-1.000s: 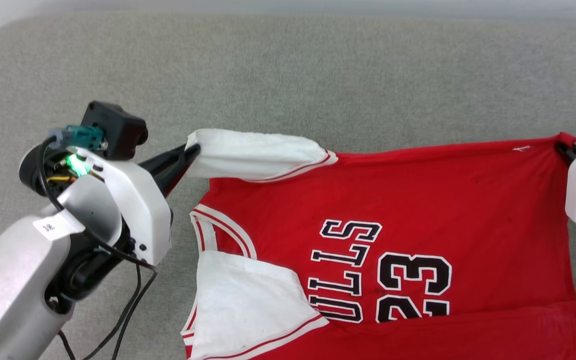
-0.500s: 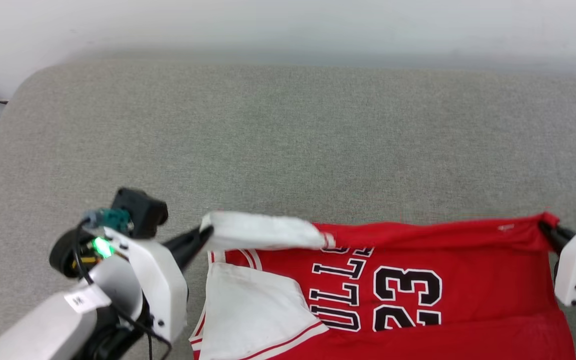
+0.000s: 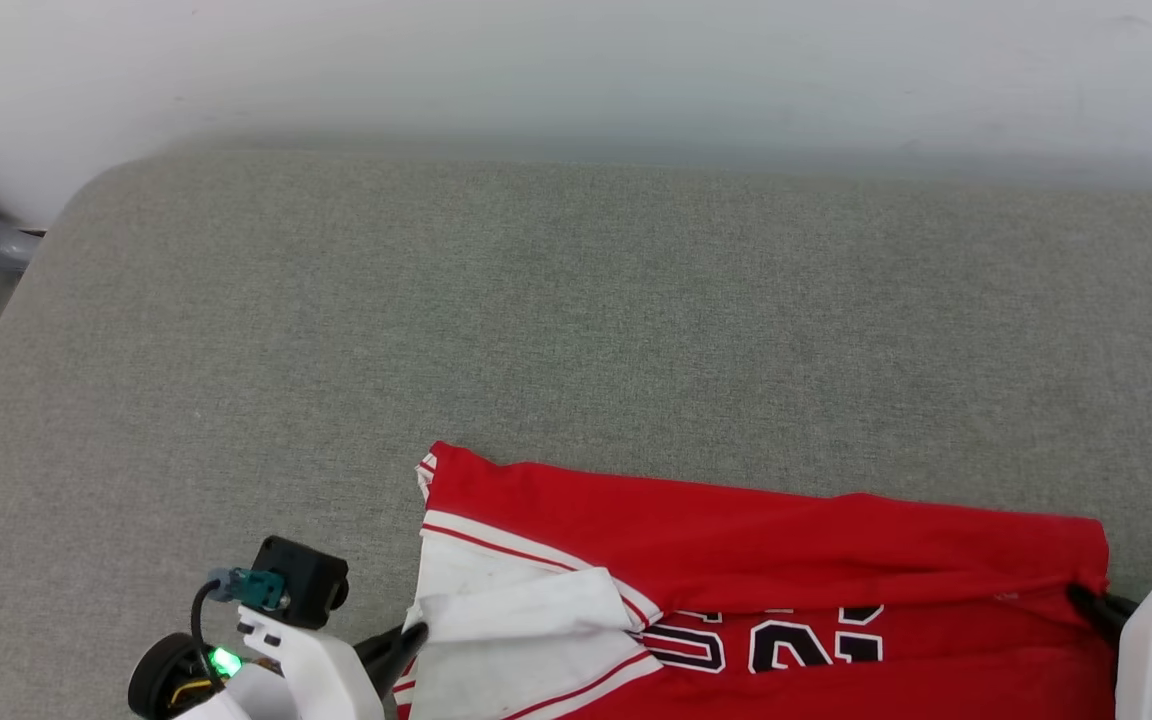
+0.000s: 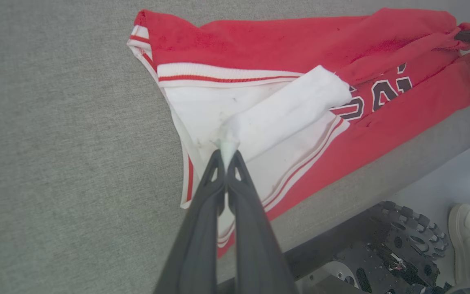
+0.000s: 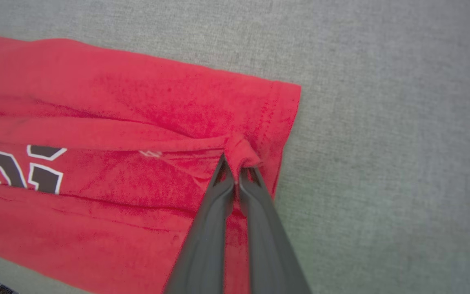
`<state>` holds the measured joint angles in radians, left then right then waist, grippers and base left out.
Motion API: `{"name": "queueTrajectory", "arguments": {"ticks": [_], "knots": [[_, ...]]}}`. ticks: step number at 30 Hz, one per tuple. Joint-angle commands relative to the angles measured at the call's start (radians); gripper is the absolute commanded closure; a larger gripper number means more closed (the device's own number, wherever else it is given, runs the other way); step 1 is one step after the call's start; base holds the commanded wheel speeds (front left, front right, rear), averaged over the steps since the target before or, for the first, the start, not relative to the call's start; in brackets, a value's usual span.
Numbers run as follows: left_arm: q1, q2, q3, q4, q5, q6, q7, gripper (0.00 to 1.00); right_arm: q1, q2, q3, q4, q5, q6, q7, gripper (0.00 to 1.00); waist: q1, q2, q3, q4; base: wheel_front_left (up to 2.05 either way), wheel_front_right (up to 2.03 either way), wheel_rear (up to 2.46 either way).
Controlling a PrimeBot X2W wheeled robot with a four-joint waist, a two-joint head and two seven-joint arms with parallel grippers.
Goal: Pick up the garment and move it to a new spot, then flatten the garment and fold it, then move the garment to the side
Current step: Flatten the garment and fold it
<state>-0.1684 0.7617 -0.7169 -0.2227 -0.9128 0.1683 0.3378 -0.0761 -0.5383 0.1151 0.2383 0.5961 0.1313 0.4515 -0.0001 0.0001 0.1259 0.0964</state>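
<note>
One red jersey T-shirt (image 3: pixel 796 525) with white sleeves is laid along the near edge of the grey fabric-covered worktop (image 3: pixel 576 300). Its far part is folded back over the black print. Two claws are recorded. The left claw (image 4: pixel 227 152) is clamped on a white sleeve tip. The right claw (image 5: pixel 237 165) is clamped on a bunched red hem corner.
</note>
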Motion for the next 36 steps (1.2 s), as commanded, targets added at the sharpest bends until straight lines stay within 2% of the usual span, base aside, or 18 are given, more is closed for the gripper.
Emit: {"name": "queueTrajectory", "arguments": {"ticks": [1,11,16,17,18,19,26,32,36], "knots": [[0.016,-0.002,-0.009,0.015,0.004,0.001,-0.004,1.0,0.025,-0.008,0.004,-0.001,0.016,-0.001,0.017,1.0,0.0001,-0.0001,-0.005,0.001,0.0,0.0,0.0],[0.008,-0.041,-0.048,0.112,0.006,-0.036,-0.01,1.0,0.062,-0.054,0.037,-0.014,0.015,-0.001,0.058,1.0,0.0001,-0.0001,-0.01,0.005,0.0,0.0,0.0],[0.009,-0.058,-0.073,0.155,0.015,-0.055,-0.009,1.0,0.071,-0.057,0.056,0.009,0.025,-0.001,0.06,1.0,0.0001,-0.0001,-0.013,0.002,0.0,0.0,0.0],[0.008,-0.062,-0.076,0.162,0.019,-0.058,-0.013,1.0,0.073,-0.056,0.062,0.013,0.024,-0.001,0.056,0.84,0.0001,-0.0001,-0.015,0.002,0.0,0.0,0.0],[0.006,-0.066,-0.08,0.17,0.026,-0.061,-0.018,0.35,0.073,-0.054,0.068,0.018,0.023,-0.001,0.051,0.23,0.0001,-0.0001,-0.017,0.001,0.0,0.0,0.0],[0.005,-0.071,-0.084,0.18,0.03,-0.062,-0.025,0.0,0.076,-0.048,0.072,0.026,0.03,-0.001,0.053,0.0,0.0001,-0.0001,-0.019,0.001,0.0,0.0,0.0],[0.006,-0.109,-0.056,0.236,0.031,-0.058,-0.117,0.0,0.079,-0.058,0.086,0.037,0.06,-0.001,0.042,0.0,0.0001,-0.0001,-0.048,-0.004,0.0,0.0,0.0],[0.017,-0.139,-0.005,0.245,0.031,-0.036,-0.228,0.0,0.08,-0.067,0.044,-0.018,0.08,-0.001,0.093,0.0,0.0001,-0.0001,-0.078,-0.007,0.0,0.0,0.0],[0.023,-0.153,0.036,0.238,0.045,-0.011,-0.316,0.0,0.081,-0.039,-0.022,-0.076,0.068,-0.001,0.152,0.0,0.0001,-0.0001,-0.091,-0.007,0.0,0.0,0.0]]}}
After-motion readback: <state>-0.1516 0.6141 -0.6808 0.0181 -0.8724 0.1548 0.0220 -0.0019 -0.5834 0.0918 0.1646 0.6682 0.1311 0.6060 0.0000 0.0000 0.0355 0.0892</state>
